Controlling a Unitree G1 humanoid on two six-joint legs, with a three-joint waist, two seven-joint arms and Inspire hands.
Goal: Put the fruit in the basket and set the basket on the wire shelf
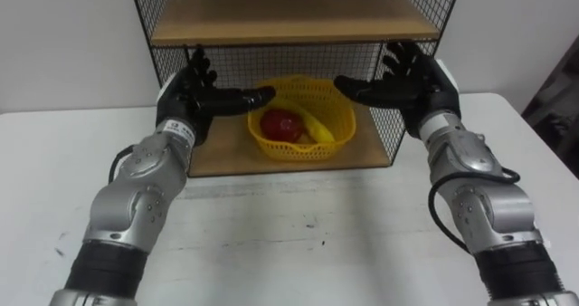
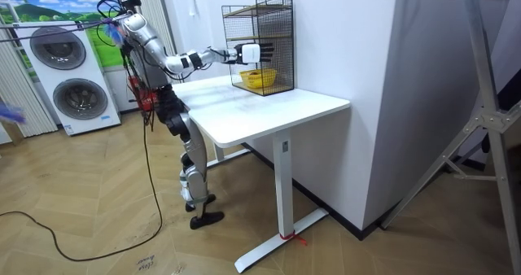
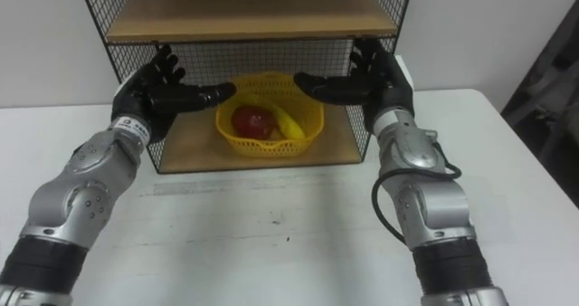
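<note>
A yellow basket (image 1: 337,118) stands on the lower wooden board of the wire shelf (image 1: 294,18), with a red apple (image 1: 281,123) and a yellow banana (image 1: 317,127) inside it. My left hand (image 1: 201,96) hovers open just left of the basket, its thumb pointing toward the rim without touching it. On the basket's other side my right hand (image 1: 404,86) is open too, a little apart from the rim. In the room view I stand at the white table's end, both arms stretched toward the wire shelf (image 2: 262,41) and the basket (image 2: 258,78).
The wire shelf sits at the back of a white table (image 1: 298,243), against a white wall. Its upper wooden board (image 1: 289,16) hangs low over the basket. Wire mesh walls close the shelf's sides and back. Two washing machines (image 2: 65,76) stand behind me.
</note>
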